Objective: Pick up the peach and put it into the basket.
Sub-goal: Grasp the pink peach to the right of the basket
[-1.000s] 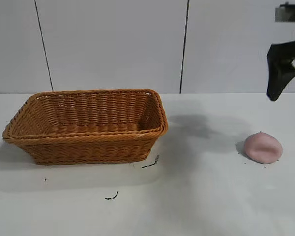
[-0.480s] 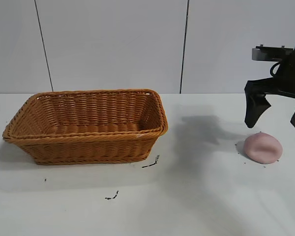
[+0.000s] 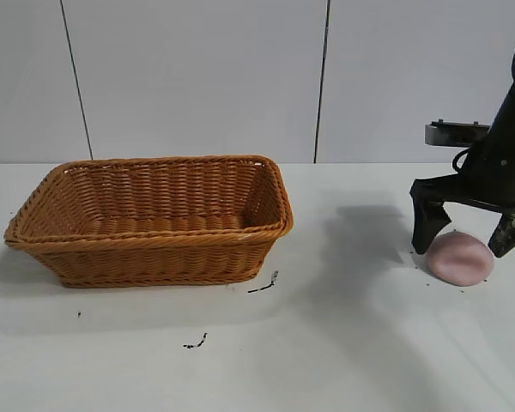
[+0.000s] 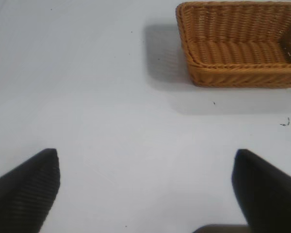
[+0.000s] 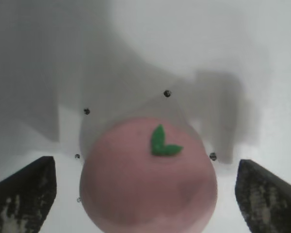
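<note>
The peach point(image 3: 460, 257) is a pale pink lump on the white table at the right; in the right wrist view point(image 5: 148, 174) it shows a small green leaf on top. My right gripper point(image 3: 464, 241) is open and straddles it, one finger on each side, with gaps to the peach on both sides point(image 5: 145, 194). The orange-brown wicker basket point(image 3: 151, 221) stands at the left and has nothing in it; it also shows in the left wrist view point(image 4: 240, 43). My left gripper point(image 4: 145, 184) is open over bare table, away from the basket, and is out of the exterior view.
Small black marks point(image 3: 263, 286) lie on the table in front of the basket. A few dark dots ring the peach point(image 5: 167, 93). A grey panelled wall stands behind the table.
My right gripper has come down from the upper right and moved left, so that its open fingers now stand on either side of the peach. The peach and basket have not moved.
</note>
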`<state>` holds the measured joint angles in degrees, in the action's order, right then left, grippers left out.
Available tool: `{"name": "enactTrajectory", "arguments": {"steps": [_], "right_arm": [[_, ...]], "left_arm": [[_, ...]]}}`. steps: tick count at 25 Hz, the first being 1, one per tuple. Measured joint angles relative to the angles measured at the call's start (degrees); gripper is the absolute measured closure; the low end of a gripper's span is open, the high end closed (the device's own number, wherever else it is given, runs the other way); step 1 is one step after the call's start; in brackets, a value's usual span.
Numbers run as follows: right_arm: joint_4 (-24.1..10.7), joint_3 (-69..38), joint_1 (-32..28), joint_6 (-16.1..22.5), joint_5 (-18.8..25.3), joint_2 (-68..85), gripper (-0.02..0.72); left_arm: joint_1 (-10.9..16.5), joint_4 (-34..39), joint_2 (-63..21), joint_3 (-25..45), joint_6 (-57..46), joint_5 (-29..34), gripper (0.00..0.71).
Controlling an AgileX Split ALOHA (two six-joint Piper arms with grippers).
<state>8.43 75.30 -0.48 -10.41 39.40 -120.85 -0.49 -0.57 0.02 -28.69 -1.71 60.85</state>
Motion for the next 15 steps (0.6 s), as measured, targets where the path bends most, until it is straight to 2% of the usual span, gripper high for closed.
{"name": "enactTrajectory", "arguments": {"steps": [2, 4, 6, 7, 15], "right_arm": [[0.00, 0.00, 0.00, 0.00, 0.00, 0.00, 0.270], [0.00, 0.00, 0.00, 0.00, 0.27, 0.00, 0.509], [0.28, 0.38, 0.00, 0.00, 1.00, 0.73, 0.679], [0.27, 0.96, 0.00, -0.01, 1.73, 1.36, 0.717], [1.65, 14.20, 0.00, 0.06, 15.23, 9.01, 0.718]], "left_arm": [[0.00, 0.00, 0.00, 0.00, 0.00, 0.00, 0.017], [0.00, 0.00, 0.00, 0.00, 0.00, 0.00, 0.017], [0.00, 0.00, 0.00, 0.00, 0.00, 0.00, 0.017], [0.00, 0.00, 0.00, 0.00, 0.00, 0.00, 0.017], [0.00, 0.00, 0.00, 0.00, 0.00, 0.00, 0.017]]}}
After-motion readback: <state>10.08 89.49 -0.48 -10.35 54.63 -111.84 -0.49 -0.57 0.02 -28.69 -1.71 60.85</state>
